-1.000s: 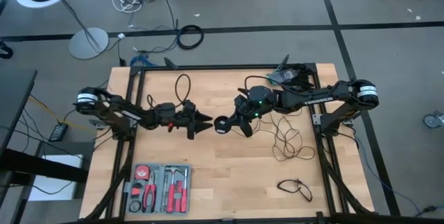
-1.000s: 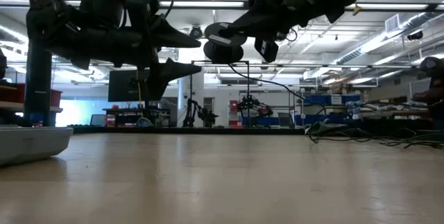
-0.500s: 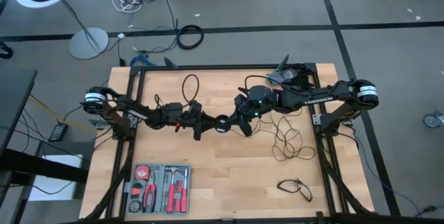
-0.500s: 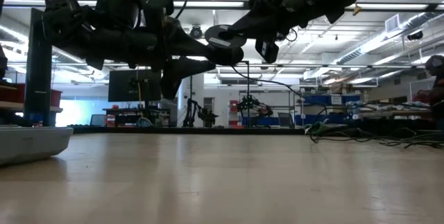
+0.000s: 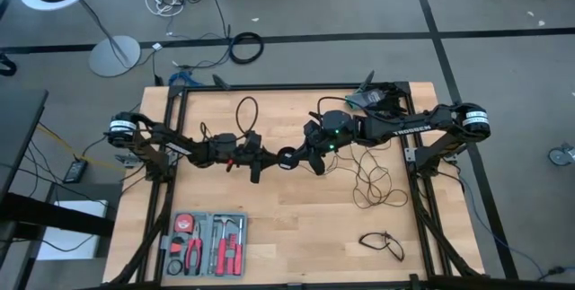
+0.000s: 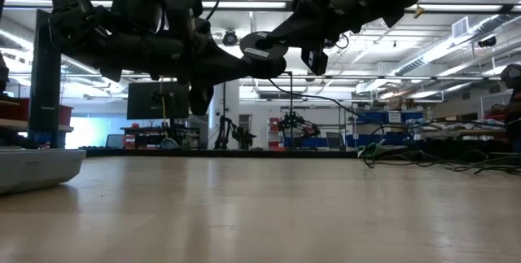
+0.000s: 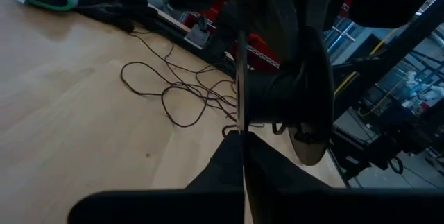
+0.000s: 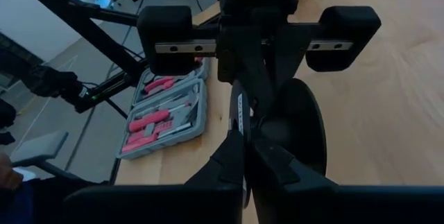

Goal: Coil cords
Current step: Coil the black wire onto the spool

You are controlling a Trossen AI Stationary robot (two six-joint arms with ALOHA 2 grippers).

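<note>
The long cord's round black disc (image 5: 286,158) hangs above the middle of the table, its pale centre (image 6: 256,42) showing in the low view. My left gripper (image 5: 272,157) is shut on it from the left and my right gripper (image 5: 297,157) from the right. From the disc the thin black cord runs down to loose loops (image 5: 371,185) that lie on the table's right half and also show in the left wrist view (image 7: 173,98). A short cord (image 5: 382,244) lies in a small loop near the front right corner. My left gripper pinches the disc's thin rim (image 7: 240,78) between its two fingers. The fingers come in level from the table's left. The disc (image 7: 309,106) is clear of the table. My right gripper pinches the disc's rim (image 8: 238,113) on the opposite side between its two fingers. The fingers slant down from the table's right. The disc (image 8: 302,134) is lifted, and its cord trails slack to the table.
A grey case (image 5: 206,243) of red-handled tools lies at the near left. Dark gear with a green and grey item (image 5: 375,98) sits at the far right corner. Black frame rails (image 5: 171,128) run along the table's left and right edges. Bare wood lies below the grippers.
My left gripper has moved toward the table's right, up to the disc, and has shut on its rim from wide open. My right gripper and the disc have kept their place above the table.
</note>
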